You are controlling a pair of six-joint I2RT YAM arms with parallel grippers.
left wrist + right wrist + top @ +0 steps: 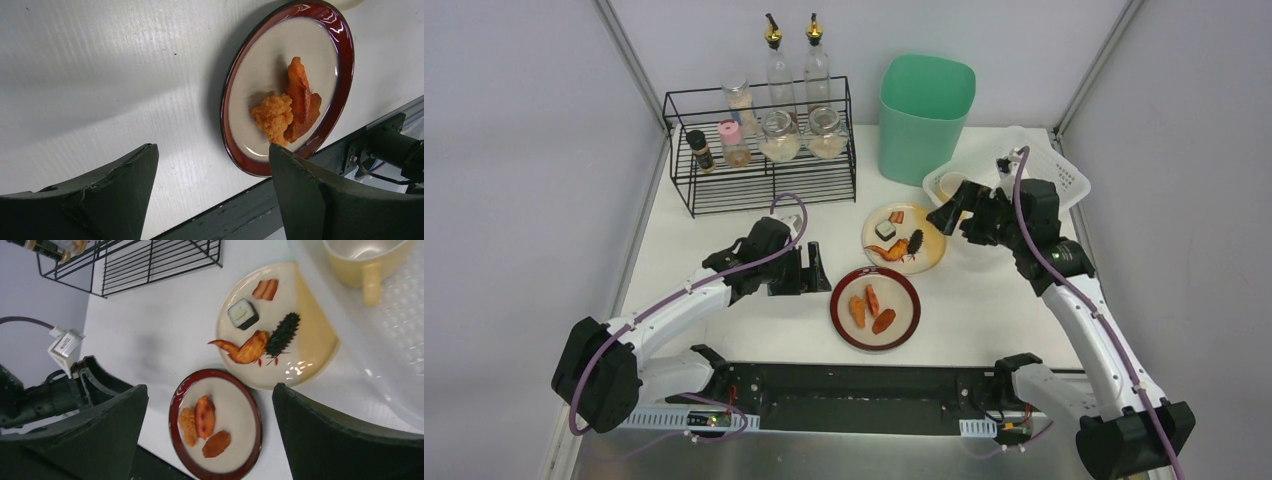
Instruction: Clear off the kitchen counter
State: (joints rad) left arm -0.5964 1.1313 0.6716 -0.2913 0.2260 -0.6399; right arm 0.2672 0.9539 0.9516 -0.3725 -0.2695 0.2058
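From above, the white tabletop (984,310) fills the space between grey rails and carries everything. At its back stand a black wire rack (764,190) of jars and bottles and a green bin (924,115). A white mesh basket (1059,172) at the right holds a yellow cup (948,184). A cream plate (934,256) and a red-rimmed plate (837,310) sit near the middle, almost touching. The left fingers (816,272) sit low just left of the red-rimmed plate. The right fingers (949,212) hang between the cream plate and the basket.

The left wrist view shows its fingers spread wide with tabletop, the dark table edge and a bit of the plate's rim between them. The red-rimmed plate lies beyond with orange fried pieces (287,107).

The right wrist view shows its fingers also spread, pinching nothing. Below them the cream plate bears a sushi roll (243,313), an orange prawn-like piece (245,349), a dark spiky piece (282,334) and striped slices (266,289).
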